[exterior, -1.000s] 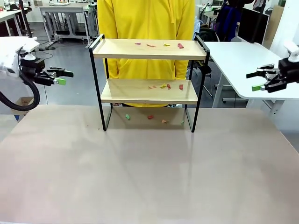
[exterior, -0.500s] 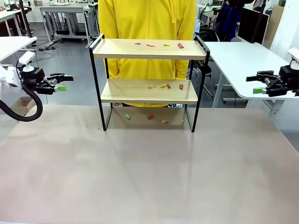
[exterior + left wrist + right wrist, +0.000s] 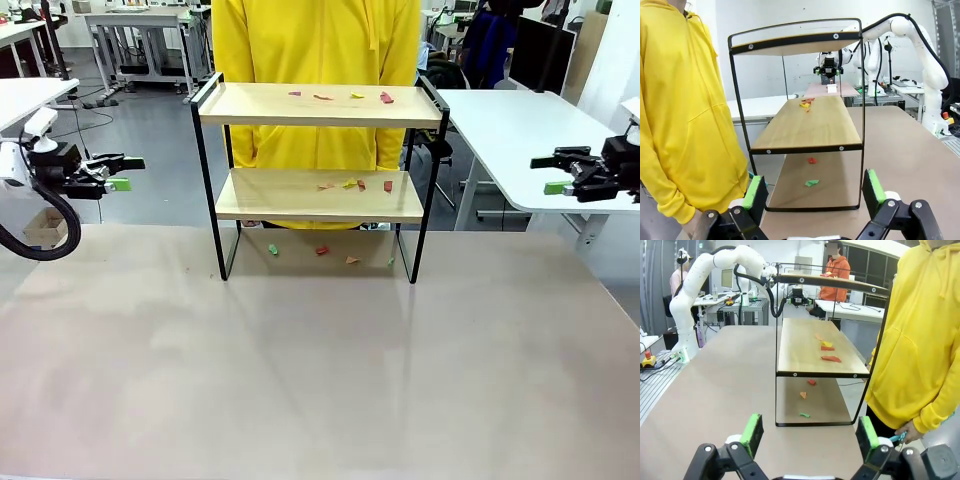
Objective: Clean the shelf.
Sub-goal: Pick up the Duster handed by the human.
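Note:
The shelf (image 3: 320,105) stands at the far middle of the brown table, two light wooden boards in a thin black frame. Small red, orange and yellow scraps (image 3: 340,96) lie on its top board. More scraps (image 3: 355,184) sit on the lower board, and a few scraps (image 3: 322,251) lie on the tabletop beneath it. My left gripper (image 3: 123,172) hovers open, well left of the shelf, past the table's edge. My right gripper (image 3: 551,174) hovers open far to the right. Both wrist views look at the shelf end-on (image 3: 812,125) (image 3: 815,352) between open green-padded grippers (image 3: 813,190) (image 3: 809,435) holding nothing.
A person in a yellow hoodie (image 3: 315,40) stands right behind the shelf. White tables flank the scene at the back right (image 3: 520,130) and far left (image 3: 25,95). The brown tabletop (image 3: 320,370) in front of the shelf is bare.
Both arms have barely moved. Both grippers stay open. The shelf and scraps have not moved.

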`<control>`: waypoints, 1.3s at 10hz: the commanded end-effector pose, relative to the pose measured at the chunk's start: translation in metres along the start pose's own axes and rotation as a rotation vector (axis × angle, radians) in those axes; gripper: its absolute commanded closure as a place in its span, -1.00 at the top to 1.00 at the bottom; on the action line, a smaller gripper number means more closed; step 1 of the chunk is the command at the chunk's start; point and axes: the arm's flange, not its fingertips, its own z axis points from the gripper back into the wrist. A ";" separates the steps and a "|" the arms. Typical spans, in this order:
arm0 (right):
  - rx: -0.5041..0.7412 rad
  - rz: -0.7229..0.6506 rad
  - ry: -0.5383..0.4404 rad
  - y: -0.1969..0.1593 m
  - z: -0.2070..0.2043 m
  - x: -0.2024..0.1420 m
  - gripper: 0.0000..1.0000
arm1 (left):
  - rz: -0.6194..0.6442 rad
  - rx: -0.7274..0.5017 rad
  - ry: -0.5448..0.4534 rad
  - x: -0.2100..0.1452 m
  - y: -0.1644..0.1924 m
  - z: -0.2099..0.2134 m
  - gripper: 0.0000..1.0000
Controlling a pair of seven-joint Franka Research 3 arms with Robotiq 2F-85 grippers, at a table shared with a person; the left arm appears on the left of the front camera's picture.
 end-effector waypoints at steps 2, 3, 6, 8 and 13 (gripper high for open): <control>-0.022 -0.007 -0.027 0.011 0.000 0.018 1.00 | 0.068 0.018 -0.044 0.021 -0.012 0.001 1.00; -0.024 -0.010 -0.025 0.011 0.000 0.020 1.00 | 0.072 0.014 -0.043 0.025 -0.013 0.002 1.00; -0.004 0.016 -0.003 0.005 0.002 0.016 1.00 | 0.063 -0.002 -0.022 0.020 -0.007 0.002 1.00; -0.004 0.016 -0.003 0.005 0.002 0.016 1.00 | 0.063 -0.002 -0.022 0.020 -0.007 0.002 1.00; -0.004 0.016 -0.003 0.005 0.002 0.016 1.00 | 0.063 -0.002 -0.022 0.020 -0.007 0.002 1.00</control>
